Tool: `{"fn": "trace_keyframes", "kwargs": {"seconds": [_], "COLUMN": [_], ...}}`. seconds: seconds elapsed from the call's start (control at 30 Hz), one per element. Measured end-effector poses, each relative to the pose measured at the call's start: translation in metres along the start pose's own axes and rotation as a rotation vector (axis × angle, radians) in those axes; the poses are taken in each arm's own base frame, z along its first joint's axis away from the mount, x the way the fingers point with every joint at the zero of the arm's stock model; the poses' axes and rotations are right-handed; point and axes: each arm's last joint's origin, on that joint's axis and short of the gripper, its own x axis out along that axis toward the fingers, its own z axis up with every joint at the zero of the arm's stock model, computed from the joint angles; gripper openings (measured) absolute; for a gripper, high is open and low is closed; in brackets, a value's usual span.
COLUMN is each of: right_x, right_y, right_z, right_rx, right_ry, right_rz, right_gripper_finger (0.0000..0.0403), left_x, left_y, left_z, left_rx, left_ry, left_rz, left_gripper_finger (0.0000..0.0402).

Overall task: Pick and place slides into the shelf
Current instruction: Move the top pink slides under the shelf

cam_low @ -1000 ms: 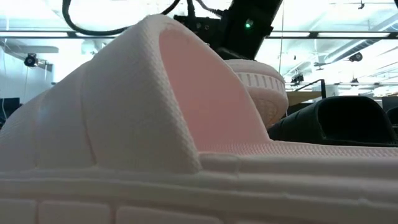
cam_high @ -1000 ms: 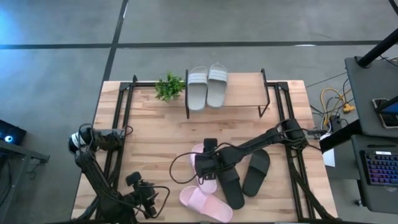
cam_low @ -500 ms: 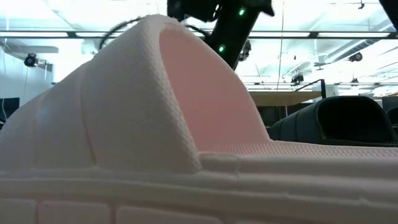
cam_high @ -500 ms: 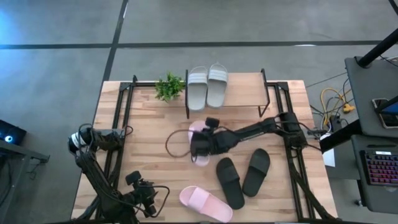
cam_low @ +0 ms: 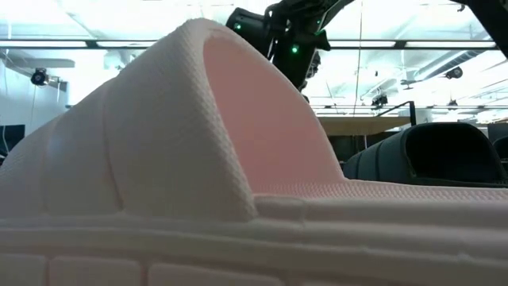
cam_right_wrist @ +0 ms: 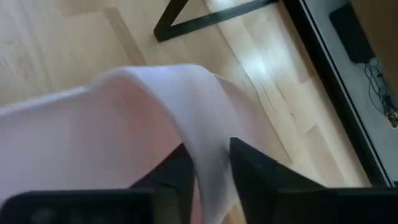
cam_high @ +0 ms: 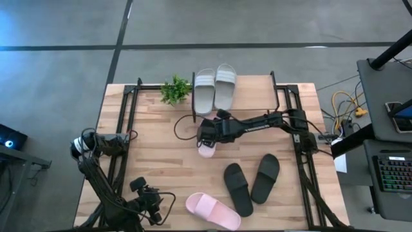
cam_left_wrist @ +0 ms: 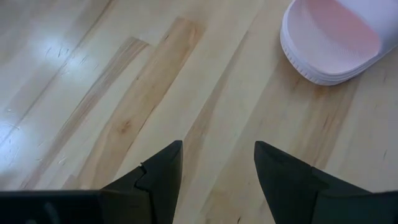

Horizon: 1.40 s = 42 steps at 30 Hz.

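Observation:
My right gripper point(cam_high: 207, 136) reaches out from the table's right side and stands just in front of the shelf point(cam_high: 254, 96), shut on a pink slide point(cam_high: 205, 149). The grey-green pair point(cam_high: 215, 89) lies on the shelf's wooden top board. The second pink slide point(cam_high: 212, 211) rests sole-down near the table's near edge and fills the low view point(cam_low: 198, 159). Both black slides point(cam_high: 250, 183) lie side by side on the table, right of centre. My left gripper point(cam_left_wrist: 217, 152) is open over bare wood at the near left corner, with the second pink slide's end point(cam_left_wrist: 333, 37) ahead of it. My right gripper point(cam_right_wrist: 211, 155) pinches the pink slide's wide strap point(cam_right_wrist: 205, 118) between its two fingers, one finger point(cam_right_wrist: 177, 171) under the strap inside the opening and the other finger point(cam_right_wrist: 255, 171) on the outside. The slide hangs below the gripper, above the tabletop point(cam_right_wrist: 56, 50).
A small green plant point(cam_high: 175, 89) stands on the table just left of the shelf. Black frame rails point(cam_high: 125, 122) run along the table's left and right sides. Bare wood lies between the shelf and the black slides. Cables loop off the right arm's wrist point(cam_high: 183, 125).
My right gripper, shut on the pink slide throughout, has carried it from beside the black slides toward the table's far edge, up to the front of the shelf. The slide is lifted clear of where it lay. The other slides and the left arm have stayed put.

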Motion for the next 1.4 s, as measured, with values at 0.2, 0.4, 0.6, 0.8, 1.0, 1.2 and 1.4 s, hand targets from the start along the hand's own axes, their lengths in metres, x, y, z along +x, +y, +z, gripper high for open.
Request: {"fn": "trace_keyframes", "kwargs": {"seconds": [0.2,0.4,0.6,0.8,1.0,1.2,1.4], "right_x": [-0.004,-0.038,-0.077,-0.081,-0.054,-0.030,-0.017], "right_y": [0.004,0.016,0.041,0.083,0.100,0.089,0.069], "right_z": [-0.001,-0.001,-0.019,-0.034,-0.034,-0.028,-0.027], "right_rx": [-0.009,0.015,0.141,0.237,0.276,0.320,0.335], "right_ry": [0.000,-0.040,0.097,0.151,0.148,0.136,0.148], "right_rz": [0.011,0.065,0.325,0.478,0.484,0.394,0.241], "right_gripper_finger": [0.0165,0.0184,0.0171,0.0134,0.0065,0.0015,0.0009], "left_x": [0.000,0.000,0.000,0.001,0.004,0.004,0.004], "left_y": [0.000,0.000,0.000,0.001,0.003,0.003,0.002], "left_z": [0.000,-0.001,0.000,-0.001,-0.002,-0.002,-0.002], "left_rx": [0.000,0.001,0.000,0.008,0.021,0.016,0.007], "left_ry": [0.008,0.014,0.014,-0.021,-0.031,-0.031,-0.031], "left_rz": [0.000,0.001,0.000,0.006,0.014,0.012,0.008], "left_gripper_finger": [0.0184,0.0184,0.0184,0.0184,0.0184,0.0184,0.0184]}}
